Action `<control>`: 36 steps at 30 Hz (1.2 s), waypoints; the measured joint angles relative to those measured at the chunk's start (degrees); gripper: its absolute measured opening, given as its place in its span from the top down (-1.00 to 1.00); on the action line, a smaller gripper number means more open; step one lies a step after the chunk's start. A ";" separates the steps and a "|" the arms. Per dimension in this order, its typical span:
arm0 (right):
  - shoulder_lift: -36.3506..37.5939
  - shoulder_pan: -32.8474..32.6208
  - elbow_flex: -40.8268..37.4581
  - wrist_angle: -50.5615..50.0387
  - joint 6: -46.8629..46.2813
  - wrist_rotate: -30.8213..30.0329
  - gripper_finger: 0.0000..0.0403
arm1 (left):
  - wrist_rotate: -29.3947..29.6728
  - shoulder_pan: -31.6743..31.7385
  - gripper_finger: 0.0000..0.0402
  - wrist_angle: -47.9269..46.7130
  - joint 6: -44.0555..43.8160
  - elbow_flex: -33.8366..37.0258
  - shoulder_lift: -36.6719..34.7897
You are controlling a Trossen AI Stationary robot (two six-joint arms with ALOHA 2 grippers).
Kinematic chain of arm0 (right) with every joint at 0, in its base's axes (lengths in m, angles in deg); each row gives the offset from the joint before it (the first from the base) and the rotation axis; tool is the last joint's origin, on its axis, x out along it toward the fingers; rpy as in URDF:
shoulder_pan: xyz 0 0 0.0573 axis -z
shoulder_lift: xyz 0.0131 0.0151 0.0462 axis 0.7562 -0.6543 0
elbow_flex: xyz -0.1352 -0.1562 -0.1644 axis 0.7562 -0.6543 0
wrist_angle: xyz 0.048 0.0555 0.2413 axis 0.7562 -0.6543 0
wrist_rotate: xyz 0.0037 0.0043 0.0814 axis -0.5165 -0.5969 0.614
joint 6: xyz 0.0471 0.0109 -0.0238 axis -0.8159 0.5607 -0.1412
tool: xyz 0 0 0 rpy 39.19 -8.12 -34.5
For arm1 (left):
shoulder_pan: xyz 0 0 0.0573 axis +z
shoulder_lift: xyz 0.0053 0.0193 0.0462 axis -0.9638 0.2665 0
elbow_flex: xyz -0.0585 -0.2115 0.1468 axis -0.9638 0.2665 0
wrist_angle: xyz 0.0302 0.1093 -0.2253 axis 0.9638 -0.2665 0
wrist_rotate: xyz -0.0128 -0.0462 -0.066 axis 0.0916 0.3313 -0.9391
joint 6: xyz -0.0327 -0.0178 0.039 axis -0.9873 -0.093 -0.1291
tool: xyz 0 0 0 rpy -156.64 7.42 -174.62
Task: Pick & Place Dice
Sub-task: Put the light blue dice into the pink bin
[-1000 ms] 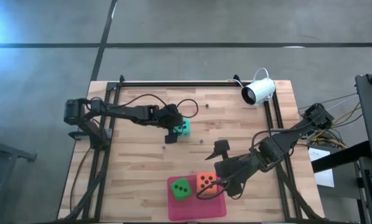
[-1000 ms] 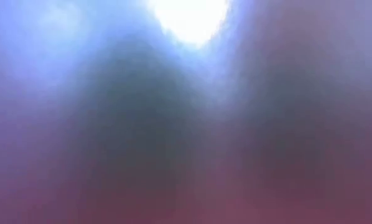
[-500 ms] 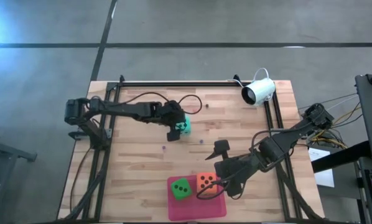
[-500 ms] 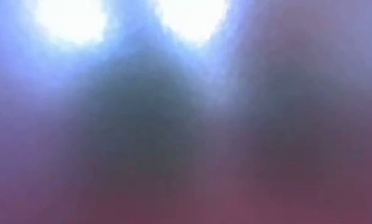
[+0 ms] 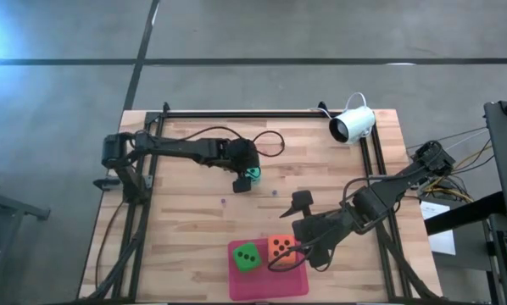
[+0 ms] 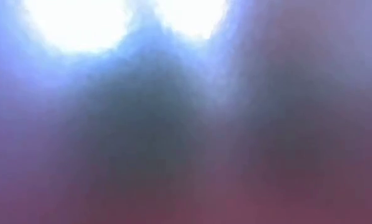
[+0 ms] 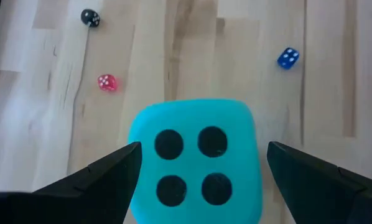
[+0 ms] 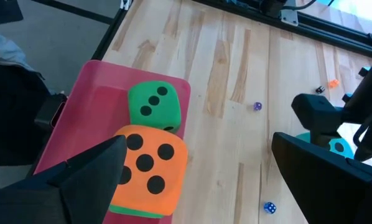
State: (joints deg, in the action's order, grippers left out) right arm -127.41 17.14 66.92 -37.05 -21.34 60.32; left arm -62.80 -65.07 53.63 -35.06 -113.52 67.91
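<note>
We count two cubes on the flat pink mat (image 5: 269,281): a bright green die (image 5: 247,257) and an orange-red die (image 5: 280,247), our right gripper (image 5: 294,254) spread beside them; our left gripper (image 5: 246,178) holds the teal die (image 7: 195,162) above mid-table, fingers closed on its sides; that one remains.

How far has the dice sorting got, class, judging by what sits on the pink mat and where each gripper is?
Done: green die and orange die rest on the pink mat. In hand: the left gripper grips the teal die above the table. Left: carrying it to the mat. The open right gripper waits beside the mat.

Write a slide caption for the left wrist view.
Left claw grips the teal die, four pips up, above the wooden table.
</note>
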 joint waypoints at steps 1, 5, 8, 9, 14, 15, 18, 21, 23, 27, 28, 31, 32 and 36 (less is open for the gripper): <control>0.00 0.02 0.00 -0.04 0.04 0.02 -0.99 | 0.25 0.00 -0.75 -0.10 0.00 0.00 0.03; 0.00 0.00 0.00 -0.14 0.05 0.02 -0.99 | 0.42 0.00 -0.75 -1.58 -0.03 0.04 -0.04; 0.00 0.00 0.00 -0.42 0.07 0.02 -0.99 | 0.42 0.00 -0.74 -1.91 -0.01 0.04 -0.04; 0.00 0.00 0.00 -0.47 0.06 0.02 -0.99 | 0.47 0.05 -0.74 -1.93 0.08 0.04 -0.08; 0.00 0.00 0.00 -0.47 0.07 0.02 -0.99 | 0.93 0.11 -0.75 -1.93 0.38 0.13 0.05; 0.00 0.00 0.00 -0.48 0.07 0.03 -0.99 | 0.96 0.11 -0.75 -1.93 0.42 0.13 0.05; 0.00 0.00 0.00 -0.50 0.07 0.04 -0.99 | 1.25 0.13 -0.76 -1.93 0.43 0.13 0.05; 0.00 0.00 0.00 -0.50 0.07 0.11 -0.99 | 1.39 0.37 -0.75 -1.93 0.43 0.17 0.05; 0.00 0.00 0.00 -0.50 0.07 0.17 -0.99 | 1.52 0.53 -0.75 -1.77 0.43 0.62 0.05; 0.00 0.00 0.00 -0.50 0.07 0.33 -0.99 | 1.85 0.74 -0.76 -0.87 0.57 2.10 0.00; 0.00 0.00 0.00 -0.50 0.07 0.32 -0.99 | 1.95 0.74 -0.76 -0.60 0.63 2.36 -0.04; 0.00 0.00 0.00 -0.50 0.03 0.32 -0.99 | 1.91 0.74 -0.75 0.06 0.65 3.04 -0.13; 0.00 0.00 0.00 -0.50 0.02 0.33 -0.99 | 1.70 0.74 -0.75 0.06 0.65 3.04 -0.13; 0.00 0.00 0.00 -0.47 0.02 0.33 -0.99 | -0.43 0.44 -0.73 -0.10 0.71 2.84 -0.15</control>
State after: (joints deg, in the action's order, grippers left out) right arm -127.41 17.14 66.92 -37.52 -21.32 60.65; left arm -63.23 -64.63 53.53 -34.35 -110.68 67.77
